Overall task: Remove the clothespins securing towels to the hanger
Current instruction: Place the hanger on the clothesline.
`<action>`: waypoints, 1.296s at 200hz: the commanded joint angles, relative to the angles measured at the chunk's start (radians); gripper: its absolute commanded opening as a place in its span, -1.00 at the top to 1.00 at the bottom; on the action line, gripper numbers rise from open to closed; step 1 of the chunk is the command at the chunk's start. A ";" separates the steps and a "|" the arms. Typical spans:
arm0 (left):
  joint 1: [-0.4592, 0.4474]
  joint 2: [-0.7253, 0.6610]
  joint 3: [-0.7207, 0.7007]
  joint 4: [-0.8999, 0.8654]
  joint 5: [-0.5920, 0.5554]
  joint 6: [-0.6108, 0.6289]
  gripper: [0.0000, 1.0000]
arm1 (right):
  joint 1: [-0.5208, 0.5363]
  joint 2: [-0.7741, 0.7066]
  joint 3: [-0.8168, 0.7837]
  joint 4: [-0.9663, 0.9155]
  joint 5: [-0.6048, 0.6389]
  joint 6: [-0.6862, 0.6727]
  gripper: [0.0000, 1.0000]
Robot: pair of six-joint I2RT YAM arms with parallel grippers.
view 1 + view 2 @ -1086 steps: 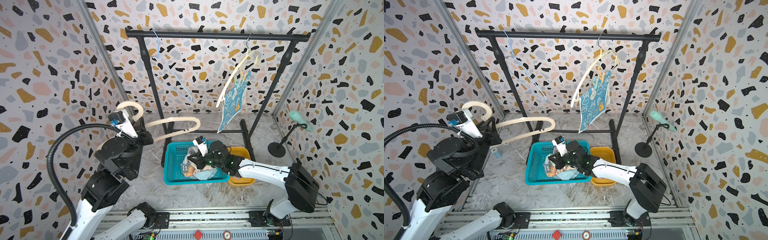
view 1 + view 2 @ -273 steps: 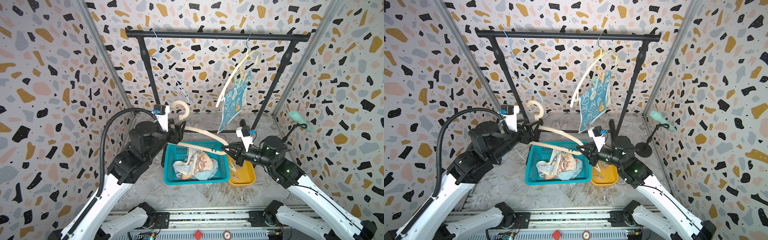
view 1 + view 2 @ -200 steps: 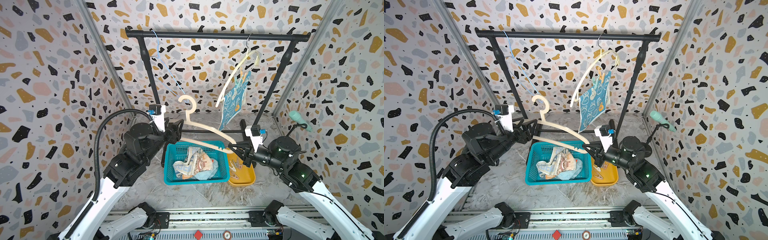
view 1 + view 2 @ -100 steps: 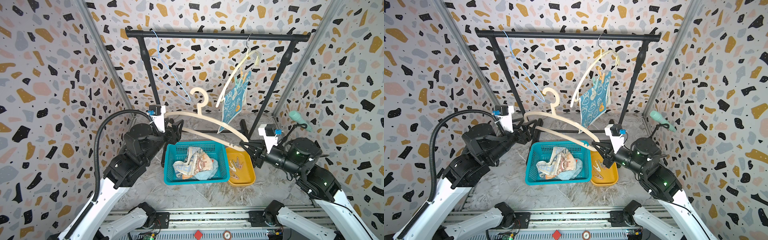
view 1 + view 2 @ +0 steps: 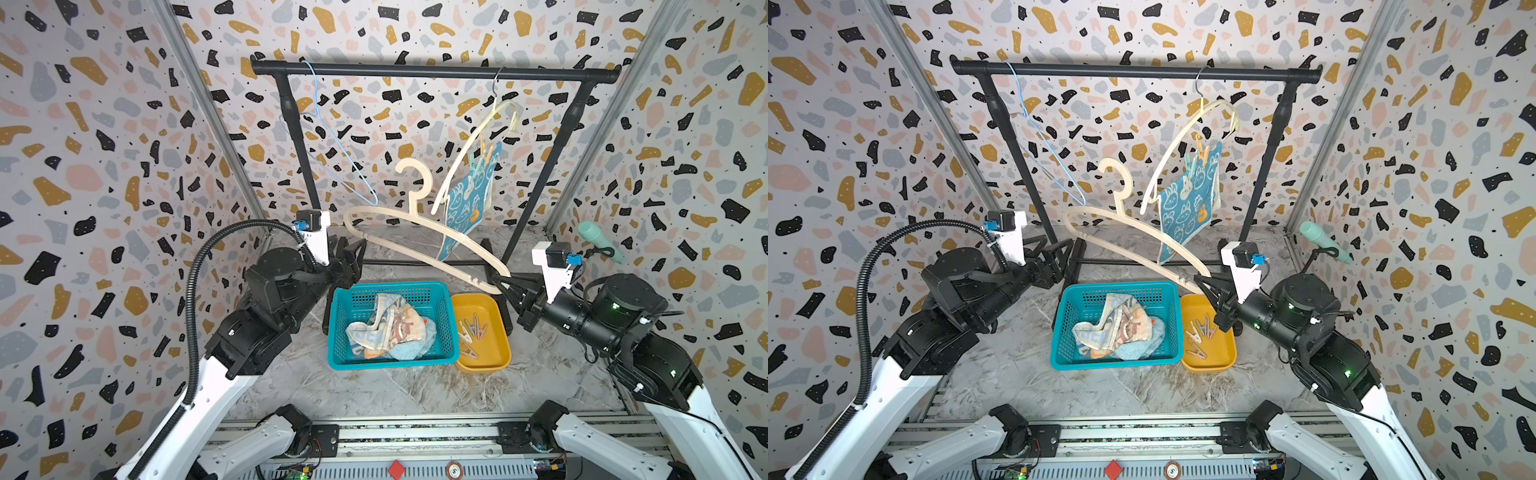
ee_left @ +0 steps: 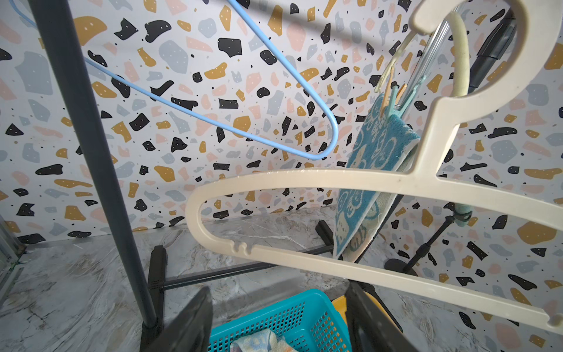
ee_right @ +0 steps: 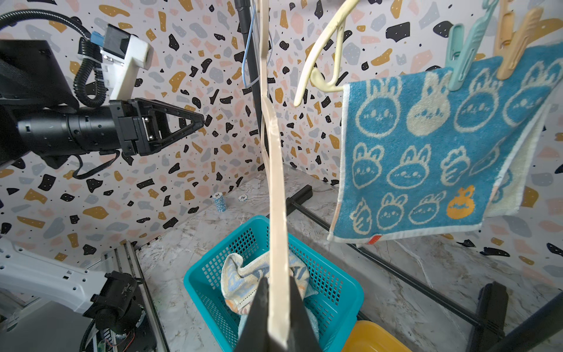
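Clothespins (image 7: 466,55) on towel (image 7: 426,152) hang apart from right gripper (image 7: 277,292) clamping hanger (image 7: 276,183).

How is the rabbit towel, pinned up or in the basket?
Pinned up: two clothespins clip the rabbit towel to a hanging hanger.

The rabbit towel (image 7: 426,146) is teal with cream rabbits and 1 orange one, under a mint clothespin (image 7: 463,61) and a peach clothespin (image 7: 511,51). The plastic hanger (image 6: 304,178) is cream and the wire hanger (image 6: 336,134) pale blue. The basket (image 5: 392,362) is teal, the tray (image 5: 490,316) yellow, and the walls (image 5: 104,166) are terrazzo-speckled.
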 commanded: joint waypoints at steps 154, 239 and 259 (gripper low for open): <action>0.005 -0.004 -0.008 0.052 -0.035 0.020 -0.39 | -0.001 0.140 0.160 0.220 0.176 -0.109 1.00; 0.005 -0.003 -0.006 0.053 -0.041 0.029 -0.39 | -0.001 0.214 0.208 0.330 0.123 -0.067 1.00; 0.005 -0.005 -0.010 0.051 -0.044 0.033 -0.39 | -0.002 0.225 0.206 0.359 0.121 -0.049 1.00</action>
